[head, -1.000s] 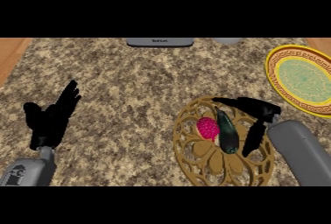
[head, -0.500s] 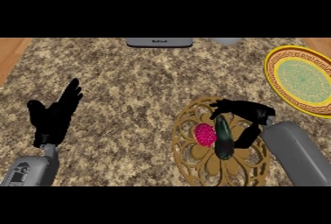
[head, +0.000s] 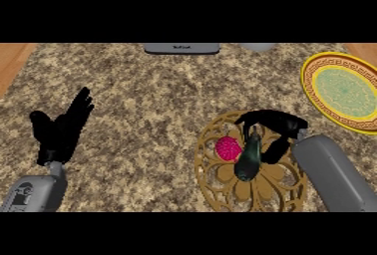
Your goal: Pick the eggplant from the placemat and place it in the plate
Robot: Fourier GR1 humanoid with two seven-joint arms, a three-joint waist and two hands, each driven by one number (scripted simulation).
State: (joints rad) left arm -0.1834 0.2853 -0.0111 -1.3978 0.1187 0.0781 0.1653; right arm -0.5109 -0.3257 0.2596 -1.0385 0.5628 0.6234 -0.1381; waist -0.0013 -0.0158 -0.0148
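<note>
Dark green, elongated, glossy eggplant: slender body, narrow at its upper end and fuller at its lower end, with a pale sheen along one side. It lies lengthwise on the round, golden-brown openwork placemat, near the mat's centre, its narrow end pointing away from the robot.

Small, round, magenta object: on the same placemat, just beside the eggplant on its left.

Black right hand: over the upper part of the placemat, on its grey forearm that enters from the lower right. Fingers arch over the eggplant's narrow end, curling down on both sides of it; whether they touch the eggplant cannot be told. The eggplant's lower half extends clear of the hand.

Black left hand: at the left of the view, fingers straight and spread, holding nothing, well apart from the placemat.

Round yellow plate with green centre and patterned rim: upper right, apart from the placemat.

Speckled brown stone surface: carries placemat and plate.
</note>
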